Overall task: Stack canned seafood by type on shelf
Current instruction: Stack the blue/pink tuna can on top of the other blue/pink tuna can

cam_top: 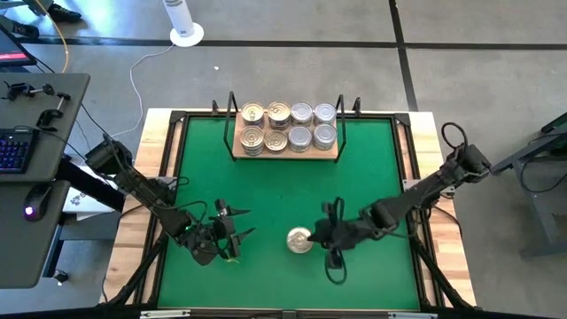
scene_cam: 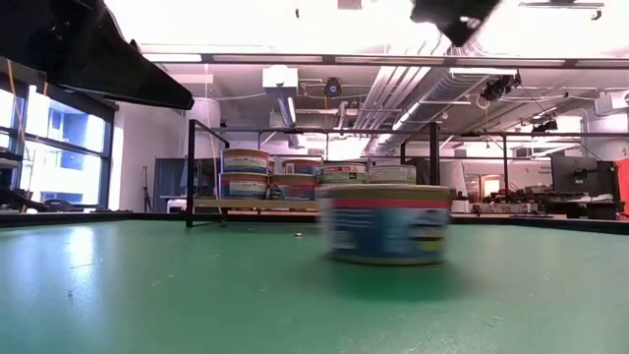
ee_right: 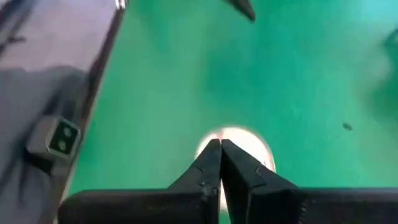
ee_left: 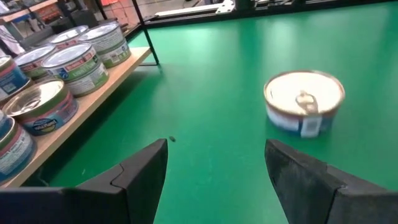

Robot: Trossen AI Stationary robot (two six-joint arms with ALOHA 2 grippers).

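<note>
Right pincer (cam_top: pixel 330 234), fingers pressed together and empty, sits just at three o'clock of the last loose can (cam_top: pixel 299 240); left pincer (cam_top: pixel 232 226) gapes at its nine. At twelve, the shelf (cam_top: pixel 285 152) holds sorted stacks.

Grey floor (cam_top: pixel 292 62) with dark seam lines surrounds the wood-edged surface (cam_top: pixel 133 221). White cylindrical stand (cam_top: pixel 184 22) at 11 o'clock, cable trailing from it. Dark desk (cam_top: pixel 44 177) at 9 o'clock carrying keyboard (cam_top: pixel 13 151) and mouse (cam_top: pixel 34 211). Low view: window (scene_cam: pixel 54 157) at 9 o'clock, ceiling ducts (scene_cam: pixel 393 88), bright overhead lighting.
</note>
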